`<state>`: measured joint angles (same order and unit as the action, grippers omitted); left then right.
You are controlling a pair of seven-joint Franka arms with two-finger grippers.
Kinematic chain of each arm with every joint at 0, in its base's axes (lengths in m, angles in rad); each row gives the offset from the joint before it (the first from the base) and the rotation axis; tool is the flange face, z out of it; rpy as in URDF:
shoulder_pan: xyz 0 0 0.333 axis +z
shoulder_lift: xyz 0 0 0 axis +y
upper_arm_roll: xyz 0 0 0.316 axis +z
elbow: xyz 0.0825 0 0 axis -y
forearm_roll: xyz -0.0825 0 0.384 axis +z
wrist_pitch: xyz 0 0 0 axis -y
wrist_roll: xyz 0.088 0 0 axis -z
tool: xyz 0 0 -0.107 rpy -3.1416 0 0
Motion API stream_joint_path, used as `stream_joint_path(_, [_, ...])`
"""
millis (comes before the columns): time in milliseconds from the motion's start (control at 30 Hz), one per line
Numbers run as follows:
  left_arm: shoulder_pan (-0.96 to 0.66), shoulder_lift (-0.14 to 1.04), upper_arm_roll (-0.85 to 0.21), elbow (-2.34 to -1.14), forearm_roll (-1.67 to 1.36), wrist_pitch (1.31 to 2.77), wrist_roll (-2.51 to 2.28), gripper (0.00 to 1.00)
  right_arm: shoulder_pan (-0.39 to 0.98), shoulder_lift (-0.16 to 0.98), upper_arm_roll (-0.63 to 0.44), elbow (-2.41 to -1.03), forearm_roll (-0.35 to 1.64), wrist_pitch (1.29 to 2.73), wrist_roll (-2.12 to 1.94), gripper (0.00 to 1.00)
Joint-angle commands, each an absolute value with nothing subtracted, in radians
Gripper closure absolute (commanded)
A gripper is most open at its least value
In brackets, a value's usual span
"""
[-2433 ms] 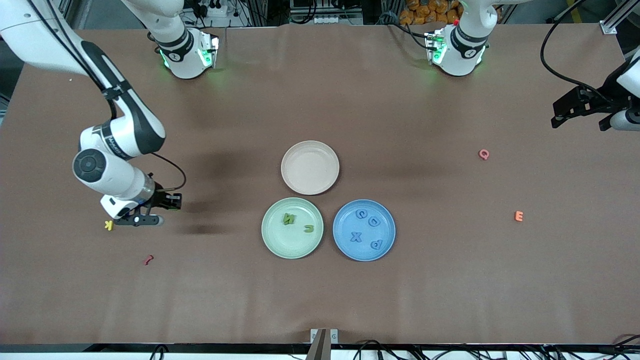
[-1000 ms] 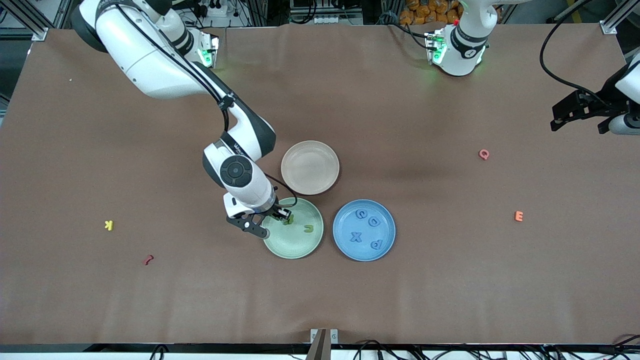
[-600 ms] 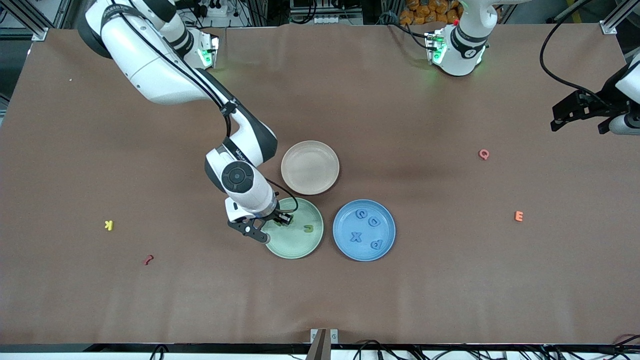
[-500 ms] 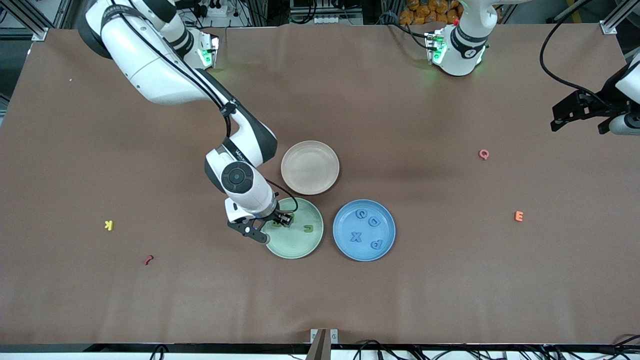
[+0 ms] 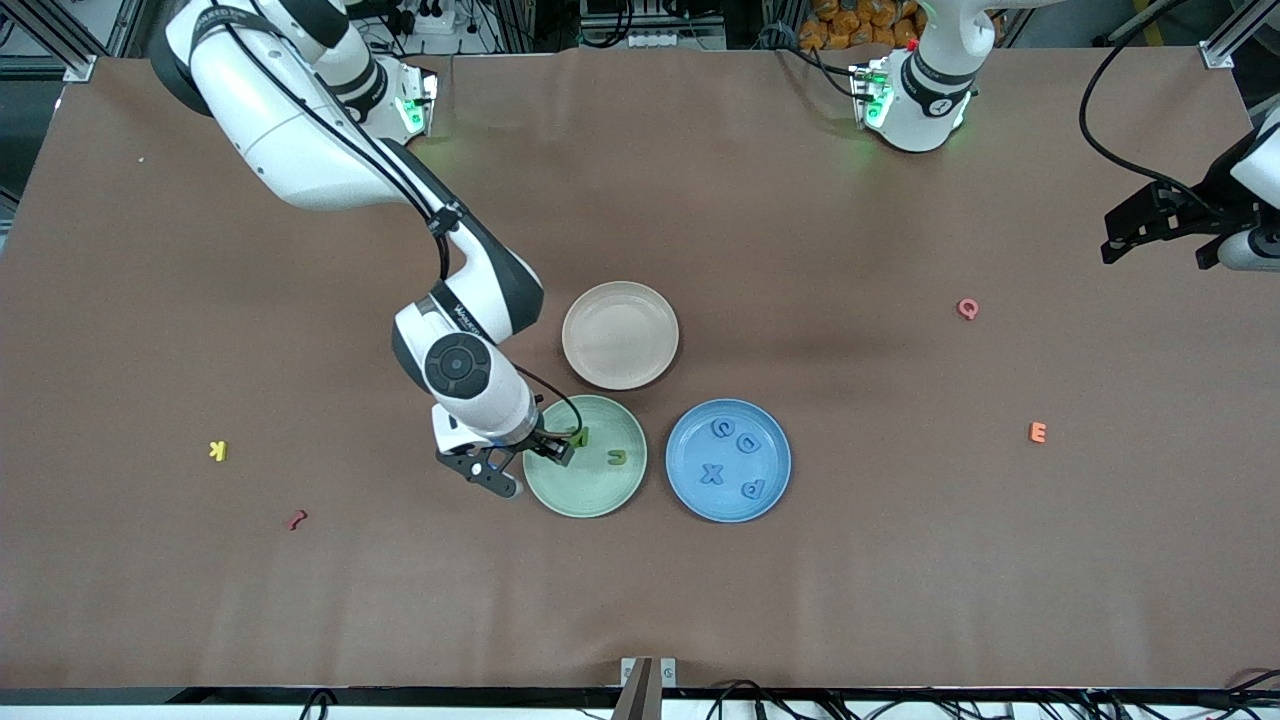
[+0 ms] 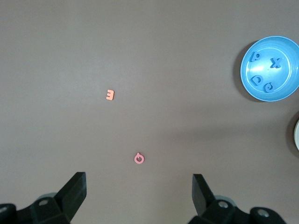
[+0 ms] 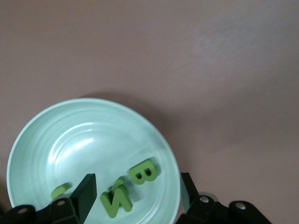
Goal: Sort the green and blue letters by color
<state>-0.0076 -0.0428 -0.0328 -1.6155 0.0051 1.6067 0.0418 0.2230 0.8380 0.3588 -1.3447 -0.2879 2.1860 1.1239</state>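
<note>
the step in hand is the drop of a green letter: the right gripper (image 7: 138, 198) hangs low over the pale green round plate (image 5: 620, 490) at the rim toward the right arm's end of the counter, its fingers spread apart with nothing between them. in the right wrist view a small green foam letter b (image 7: 143, 171) lies loose on the plate, just beside a green foam n (image 7: 117, 199), with a third green piece (image 7: 60, 190) partly hidden by a finger. the front view shows a green u-shaped letter (image 5: 617, 457) on the same plate. the four blue foam letters (image 5: 735, 457) lie in the blue round plate (image 5: 775, 495) beside it. the beige plate (image 5: 620, 335) holds nothing.

the left gripper (image 6: 138, 198) waits wide open and empty, high over the left arm's end of the counter, above the pink q (image 6: 138, 158) and orange e (image 6: 110, 94).

next, the right arm should probably lift clear without brushing the loose letters. no blue or green letter shows on the bare counter, so the sort looks nearly finished.
</note>
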Motion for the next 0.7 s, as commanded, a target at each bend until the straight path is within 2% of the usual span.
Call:
stream_joint_path(0, [0.0, -0.046, -0.037, -1.621, 0.015, 1.617, 0.061, 0.0, 0.212, 0.821, 0.376, -1.266, -0.282, 2.06, 1.105, 0.19])
stream_joint_path(367, [0.0, -0.046, -0.037, -1.621, 0.015, 1.617, 0.061, 0.0, 0.173, 0.795, 0.442, -1.2, -0.279, 1.924, 1.057, 0.18])
stream_joint_path(667, [0.0, -0.041, -0.037, -1.621, 0.015, 1.618, 0.061, 0.0, 0.026, 0.741, 0.578, -1.2, -0.281, 1.818, 0.957, 0.15])
